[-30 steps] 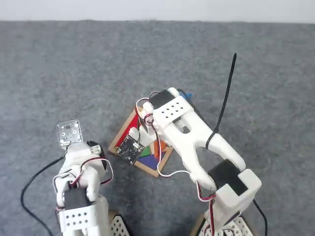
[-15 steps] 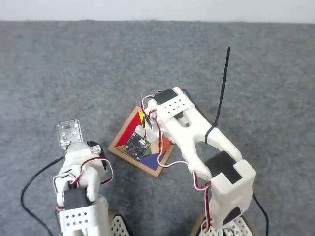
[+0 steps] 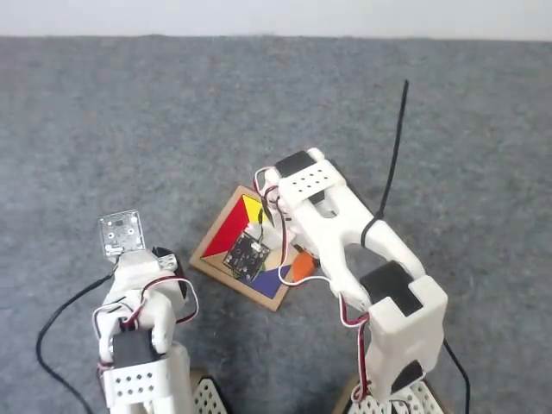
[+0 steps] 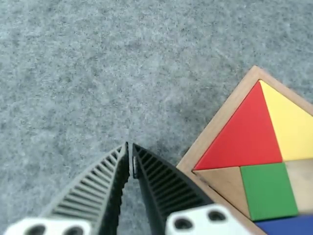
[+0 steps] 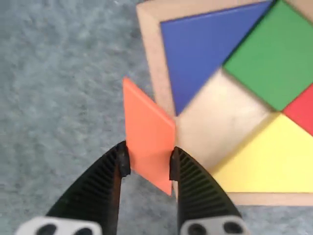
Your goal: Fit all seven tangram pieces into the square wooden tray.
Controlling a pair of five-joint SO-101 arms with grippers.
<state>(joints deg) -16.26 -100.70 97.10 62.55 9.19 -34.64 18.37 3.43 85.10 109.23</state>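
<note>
The orange parallelogram (image 5: 149,132) hangs over the wooden tray's (image 5: 154,54) right rim, pinched between the right gripper's (image 5: 148,159) jaws. Next it probably needs turning and lowering into the bare slot (image 5: 215,117) beside the blue triangle (image 5: 195,44). The left gripper (image 4: 130,149), jaws together and empty, sits left of the tray.

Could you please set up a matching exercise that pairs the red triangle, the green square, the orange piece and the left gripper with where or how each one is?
Things:
1. red triangle
2. green square
3. orange piece
4. left gripper

Places or states:
A. shut, over the carpet beside the tray
B. held in the right gripper
C. in the tray, along its rim
D. mid-tray, bordering the blue triangle

Pairs: 1-C, 2-D, 3-B, 4-A.
</note>
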